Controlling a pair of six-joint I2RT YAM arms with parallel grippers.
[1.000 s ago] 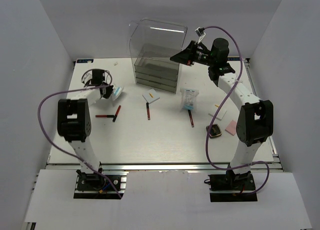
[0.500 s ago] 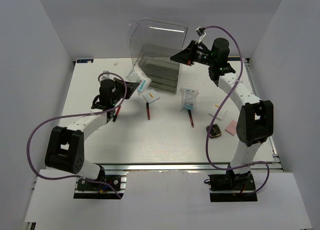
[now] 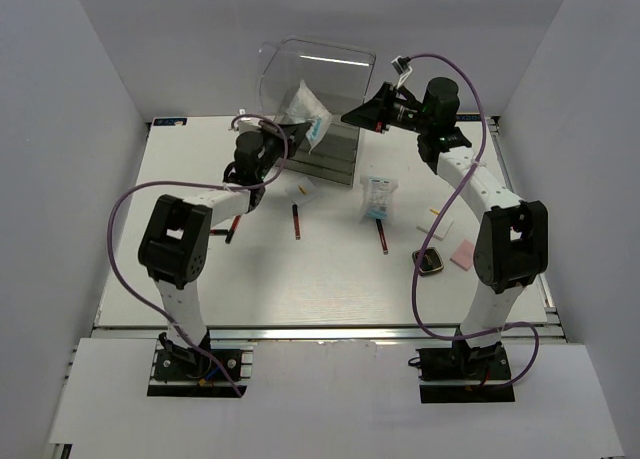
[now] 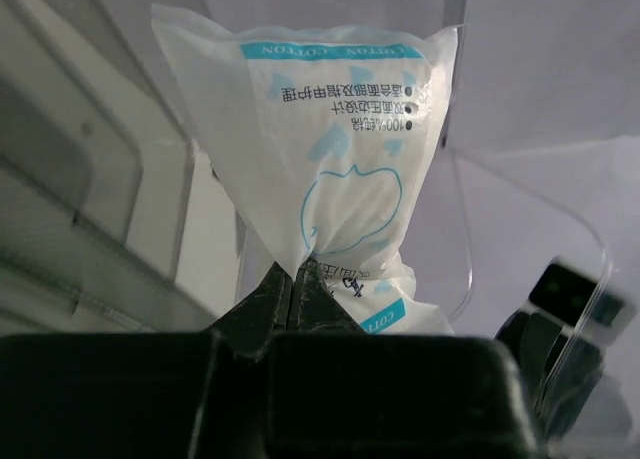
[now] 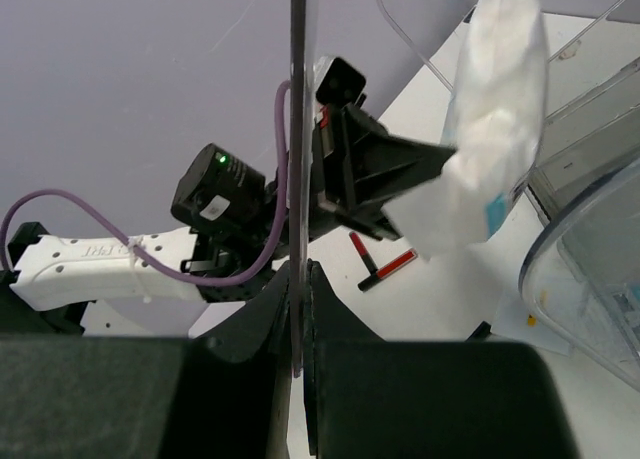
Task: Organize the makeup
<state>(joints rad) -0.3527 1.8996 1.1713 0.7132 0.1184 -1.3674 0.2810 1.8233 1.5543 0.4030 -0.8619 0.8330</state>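
My left gripper [image 3: 283,134] is shut on a clear packet with white contents and blue print [image 3: 306,111]. It holds the packet in the air at the open top of the clear drawer box [image 3: 315,151]. In the left wrist view the jaws [image 4: 295,276] pinch the packet [image 4: 320,169] at its waist. My right gripper [image 3: 366,115] is shut on the edge of the box's raised clear lid [image 3: 318,71]. In the right wrist view [image 5: 298,271] the lid edge [image 5: 297,119] runs straight up from the jaws, with the packet [image 5: 495,129] beyond it.
On the table lie a second clear packet [image 3: 378,196], dark-red sticks [image 3: 296,221] [image 3: 383,237] [image 3: 232,226], white squares [image 3: 302,191] [image 3: 436,222], a pink square [image 3: 462,255] and a black compact [image 3: 430,262]. Grey walls stand close on both sides.
My left arm has carried the packet from the table's left side rightward and up to the open box top. The right gripper has kept hold of the lid.
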